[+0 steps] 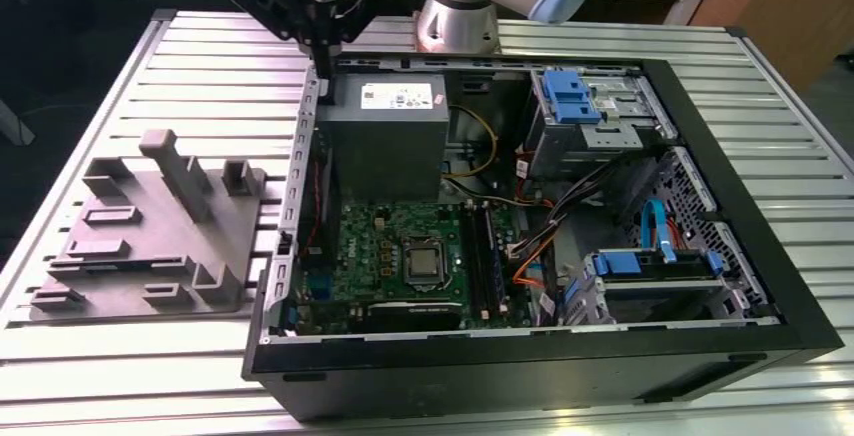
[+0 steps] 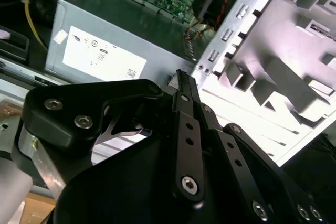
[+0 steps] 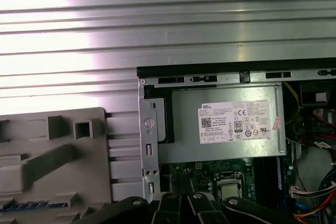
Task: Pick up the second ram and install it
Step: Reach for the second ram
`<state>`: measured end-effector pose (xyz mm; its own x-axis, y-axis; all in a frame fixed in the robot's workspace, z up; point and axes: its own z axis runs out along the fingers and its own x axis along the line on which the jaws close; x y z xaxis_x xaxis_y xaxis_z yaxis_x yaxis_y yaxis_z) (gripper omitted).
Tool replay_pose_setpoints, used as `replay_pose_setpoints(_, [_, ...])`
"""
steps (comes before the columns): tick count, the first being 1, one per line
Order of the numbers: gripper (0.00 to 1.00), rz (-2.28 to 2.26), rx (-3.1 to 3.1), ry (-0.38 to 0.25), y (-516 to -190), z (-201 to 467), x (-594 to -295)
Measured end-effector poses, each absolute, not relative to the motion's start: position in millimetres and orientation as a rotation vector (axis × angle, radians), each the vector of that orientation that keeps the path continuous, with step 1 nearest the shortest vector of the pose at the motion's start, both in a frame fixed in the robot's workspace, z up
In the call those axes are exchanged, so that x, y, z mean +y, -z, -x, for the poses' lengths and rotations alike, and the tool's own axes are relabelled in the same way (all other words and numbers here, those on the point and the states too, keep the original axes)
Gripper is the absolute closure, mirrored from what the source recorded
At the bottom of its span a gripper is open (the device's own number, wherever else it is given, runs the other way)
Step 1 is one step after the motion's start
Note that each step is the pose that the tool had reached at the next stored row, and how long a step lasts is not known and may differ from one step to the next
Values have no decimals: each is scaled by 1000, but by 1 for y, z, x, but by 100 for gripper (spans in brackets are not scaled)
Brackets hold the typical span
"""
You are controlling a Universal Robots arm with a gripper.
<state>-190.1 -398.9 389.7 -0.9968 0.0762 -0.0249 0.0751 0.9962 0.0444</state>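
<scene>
Over the case [image 1: 534,376] corner beside the power supply [image 1: 387,121], end effector [image 2: 181,80] pressed together, second ram's whereabouts unclear.

From high up, the exterior view takes in the open black computer case [image 1: 534,376]; both closer wrist views share its grey metal power-supply box [image 2: 105,51] [image 3: 226,124].

Your table [image 1: 120,66] is silver, ribbed in long parallel slats. By its edge at the exterior view's left, the tray [image 1: 147,246] is plain grey. The computer case [image 1: 534,376] is black, its motherboard [image 1: 380,241] green, the power supply [image 1: 387,141] grey with a white label, the drive latches [image 1: 567,91] blue. Your gripper [image 1: 324,64] is black.
</scene>
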Motion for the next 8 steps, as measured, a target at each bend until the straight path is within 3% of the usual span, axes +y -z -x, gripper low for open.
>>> replay_pose_setpoints(8, [90,-118,3112,-68,-389,212,-399])
